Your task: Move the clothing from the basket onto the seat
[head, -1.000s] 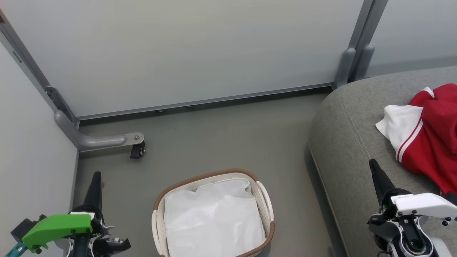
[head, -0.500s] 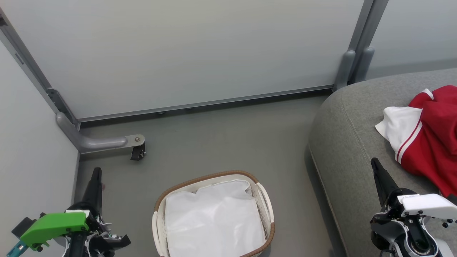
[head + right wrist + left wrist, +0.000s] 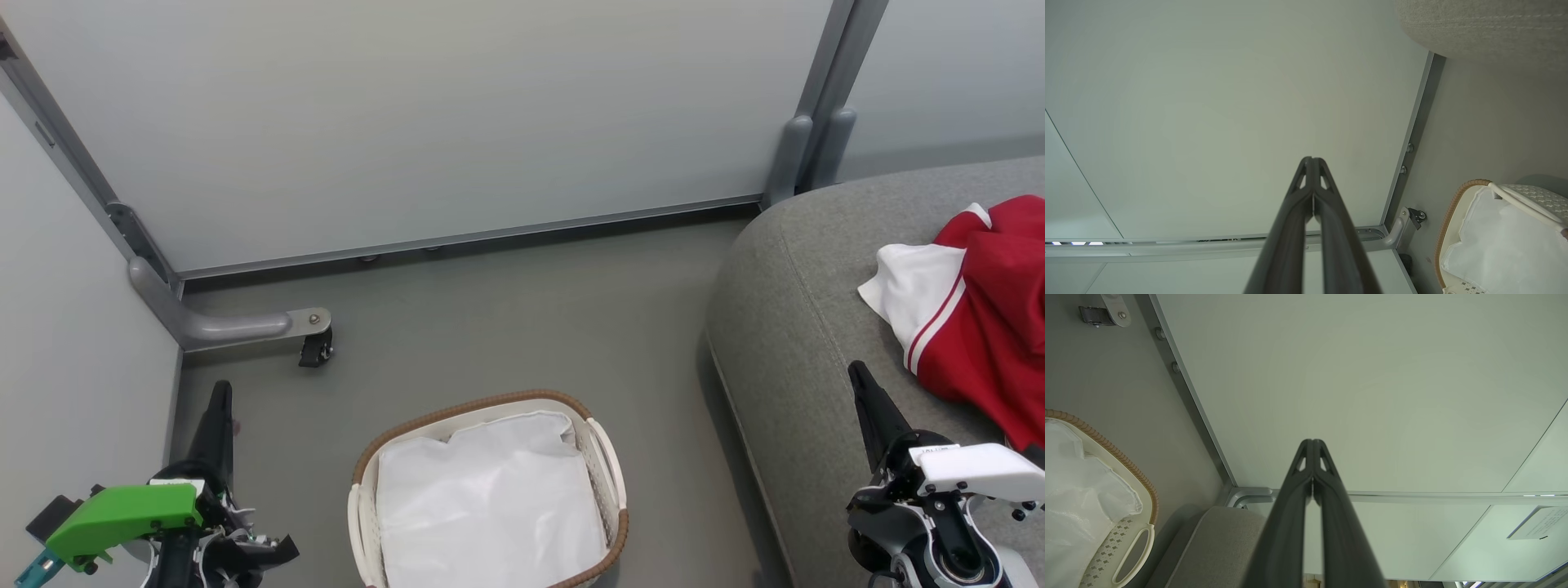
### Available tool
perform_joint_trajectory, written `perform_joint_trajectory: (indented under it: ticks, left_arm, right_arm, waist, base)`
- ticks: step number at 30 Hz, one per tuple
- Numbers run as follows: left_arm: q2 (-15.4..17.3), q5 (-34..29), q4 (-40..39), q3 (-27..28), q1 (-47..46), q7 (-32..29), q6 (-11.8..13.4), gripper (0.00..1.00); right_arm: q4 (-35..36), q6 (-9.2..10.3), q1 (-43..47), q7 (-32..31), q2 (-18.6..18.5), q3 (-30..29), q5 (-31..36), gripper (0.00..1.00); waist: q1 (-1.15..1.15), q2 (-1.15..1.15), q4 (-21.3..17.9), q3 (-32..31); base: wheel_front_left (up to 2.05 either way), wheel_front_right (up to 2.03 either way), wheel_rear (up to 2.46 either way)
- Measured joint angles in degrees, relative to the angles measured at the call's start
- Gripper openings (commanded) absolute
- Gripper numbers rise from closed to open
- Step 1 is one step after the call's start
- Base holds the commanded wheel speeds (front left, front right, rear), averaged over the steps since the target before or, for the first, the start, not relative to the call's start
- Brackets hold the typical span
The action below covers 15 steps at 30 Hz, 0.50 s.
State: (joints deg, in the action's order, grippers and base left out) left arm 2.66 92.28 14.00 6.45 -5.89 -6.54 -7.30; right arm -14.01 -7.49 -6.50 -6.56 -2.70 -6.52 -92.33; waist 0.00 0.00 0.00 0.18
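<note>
Nearest, the left gripper [image 3: 220, 398] and right gripper [image 3: 857, 376] have fingers pressed together, holding nothing. Between them, the basket [image 3: 457, 406] holds its white liner [image 3: 490, 498], no red visible. Farther right, the clothing [image 3: 988, 327] lies on the seat [image 3: 792, 310]; the task does not look done.

Clothing [image 3: 992, 327]: cut off by the head view's right edge. Basket [image 3: 606, 461]: near end cropped at the bottom edge; floor concealed by white liner [image 3: 490, 506]. Wall notice [image 3: 1537, 528]: print too small to be read.
</note>
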Motion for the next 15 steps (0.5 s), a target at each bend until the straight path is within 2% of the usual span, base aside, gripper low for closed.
perform_joint_trajectory:
  ticks: [15]
  left_arm:
    - [0.0,0.0,0.0,0.0,0.0,0.0,0.0,0.0]
  right_arm:
    - [0.0,0.0,0.0,0.0,0.0,0.0,0.0,0.0]
  waist:
    - [0.0,0.0,0.0,0.0]
  base:
    - [0.0,0.0,0.0]
